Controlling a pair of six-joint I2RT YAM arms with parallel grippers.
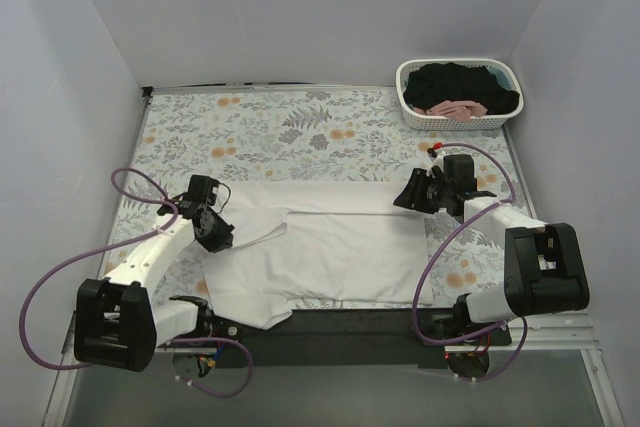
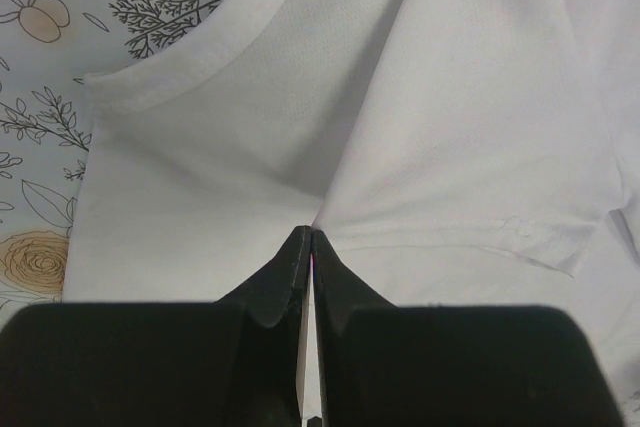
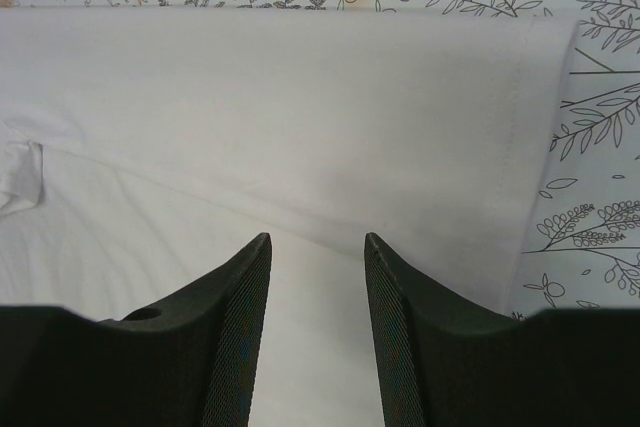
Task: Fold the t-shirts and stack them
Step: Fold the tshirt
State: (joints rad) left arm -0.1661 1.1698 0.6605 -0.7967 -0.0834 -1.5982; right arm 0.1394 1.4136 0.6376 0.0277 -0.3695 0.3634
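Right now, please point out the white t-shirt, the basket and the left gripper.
white t-shirt (image 1: 340, 247), top view, middle of body
basket (image 1: 460, 120), top view, front wall
left gripper (image 2: 310, 235), left wrist view, between its fingertips

White cloth t-shirt (image 1: 330, 247) on floral-printed tablecloth (image 1: 270, 127), mid-table.
Far right: white plastic lattice basket (image 1: 410, 107) holding black t-shirt (image 1: 455, 82) and pink t-shirt (image 1: 455, 108).

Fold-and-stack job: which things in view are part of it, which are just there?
In the job: white t-shirt, pinched by the left gripper; right gripper, open over it; black garment and pink garment, bundled, not folded.
Just there: white lattice basket holding those two; floral tablecloth.
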